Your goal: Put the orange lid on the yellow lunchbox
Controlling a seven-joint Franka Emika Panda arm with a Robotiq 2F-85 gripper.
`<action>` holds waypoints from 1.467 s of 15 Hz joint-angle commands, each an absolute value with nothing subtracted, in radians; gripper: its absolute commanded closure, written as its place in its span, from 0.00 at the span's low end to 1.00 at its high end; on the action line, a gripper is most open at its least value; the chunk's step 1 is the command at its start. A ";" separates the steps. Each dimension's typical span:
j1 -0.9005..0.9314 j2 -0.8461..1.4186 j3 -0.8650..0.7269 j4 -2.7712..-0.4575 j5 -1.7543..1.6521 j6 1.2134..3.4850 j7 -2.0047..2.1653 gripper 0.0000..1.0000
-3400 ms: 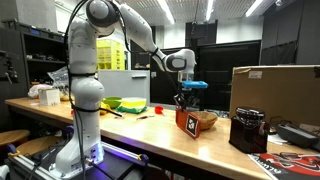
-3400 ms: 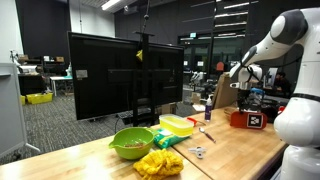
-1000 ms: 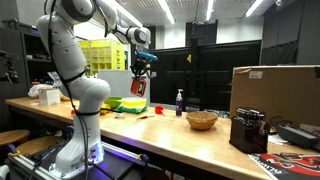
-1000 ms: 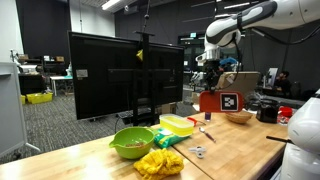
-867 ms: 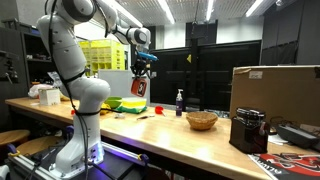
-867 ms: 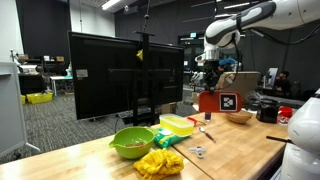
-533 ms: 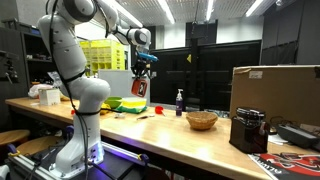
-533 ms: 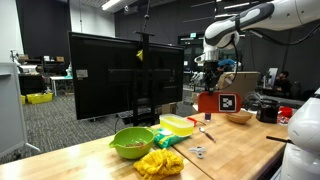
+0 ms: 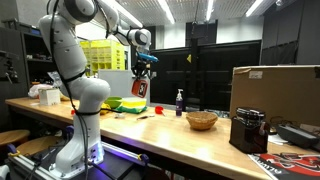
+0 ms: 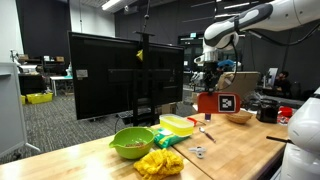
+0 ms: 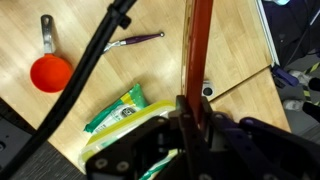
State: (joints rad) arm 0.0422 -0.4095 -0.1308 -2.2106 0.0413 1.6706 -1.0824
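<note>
The orange lid (image 9: pixel 139 88) hangs on edge from my gripper (image 9: pixel 139 78), which is shut on its top rim, well above the table. In an exterior view the lid (image 10: pixel 219 102) shows a dark square patch and hangs above and beyond the yellow lunchbox (image 10: pixel 178 125). The lunchbox (image 9: pixel 131 104) lies open on the wooden table beside a green bowl (image 9: pixel 112 103). In the wrist view the lid (image 11: pixel 200 50) is a thin vertical orange strip between the gripper's fingers (image 11: pixel 193 110), and the lunchbox rim (image 11: pixel 125 130) is partly hidden under the gripper body.
A tan woven bowl (image 9: pixel 201 120), a dark bottle (image 9: pixel 179 102), a black device (image 9: pixel 248 130) and a cardboard box (image 9: pixel 275 90) stand further along the table. A yellow cloth (image 10: pixel 160 160), an orange measuring cup (image 11: pixel 50 72) and a green packet (image 11: pixel 118 108) lie near the lunchbox.
Since 3.4 s ago the gripper carried the lid from by the woven bowl over towards the lunchbox. Over the last second it has hardly moved.
</note>
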 commanded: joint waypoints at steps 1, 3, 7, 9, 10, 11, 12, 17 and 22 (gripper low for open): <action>0.045 -0.401 -0.133 -2.195 0.052 1.673 -1.098 0.97; 0.043 -0.401 -0.131 -2.196 0.047 1.673 -1.095 0.97; 0.040 -0.404 -0.129 -2.211 0.042 1.669 -1.086 0.89; 0.040 -0.402 -0.129 -2.211 0.042 1.669 -1.086 0.89; 0.040 -0.401 -0.129 -2.211 0.042 1.669 -1.086 0.89; 0.040 -0.401 -0.129 -2.211 0.042 1.669 -1.086 0.89; 0.040 -0.400 -0.129 -2.211 0.042 1.669 -1.086 0.89; 0.040 -0.400 -0.129 -2.211 0.042 1.669 -1.086 0.89; 0.040 -0.400 -0.129 -2.211 0.042 1.669 -1.086 0.89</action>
State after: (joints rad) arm 0.0418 -0.4006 -0.1308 -2.2131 0.0413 1.6720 -1.0857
